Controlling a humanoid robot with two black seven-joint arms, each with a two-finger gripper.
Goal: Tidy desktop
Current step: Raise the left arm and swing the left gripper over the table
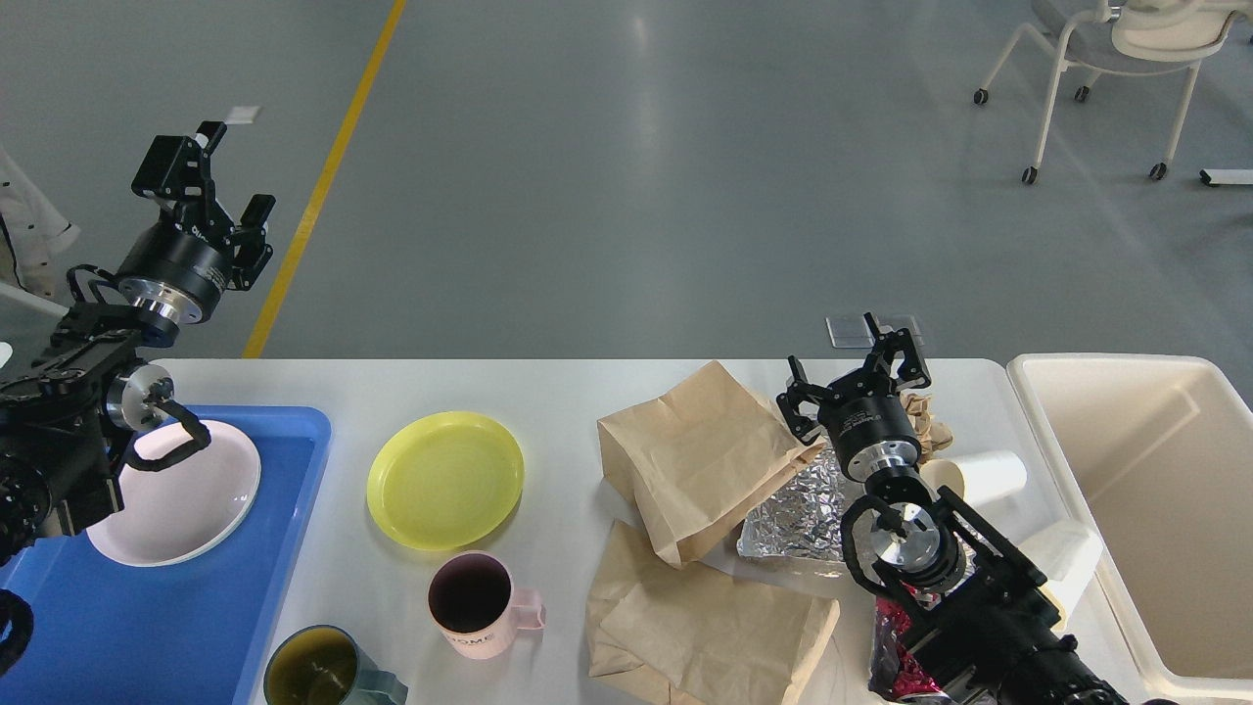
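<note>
Step in hand: I judge this a gap between pickups. A pale pink round plate [174,494] lies in the blue plastic tray [284,460] at lower left of the frame, and neither arm carries anything.
Left end effector [208,171]: raised at upper left of the frame, over the grey floor beyond the bench's far edge; fingers spread apart, nothing between them.
Right end effector [854,375]: hovering right of centre over the rubbish heap; fingers splayed open, empty, just above the crumpled silver foil sheet [798,514].
Bench: the large white rounded-corner desktop [558,387] fills the lower half of the frame and is far from tidy.
Left to clear, dishes: a yellow round plastic plate [445,480], a pink mug with a handle [475,605], and a dark green cup [318,671] at the bottom edge.
Left to clear, rubbish: two brown paper bags [700,460], the foil, a white paper cup lying on its side [984,475], and a red shiny wrapper [896,656].
Next move, my guess: bring the left arm down over the yellow plate for the tray, or close the right on the foil or bag for the cream plastic bin [1165,470] at right; thin, flat items need an edge grip.
Writing: faint letters on the pink mug, seemingly "HOME"; small print on the end effector bodies is unreadable.
</note>
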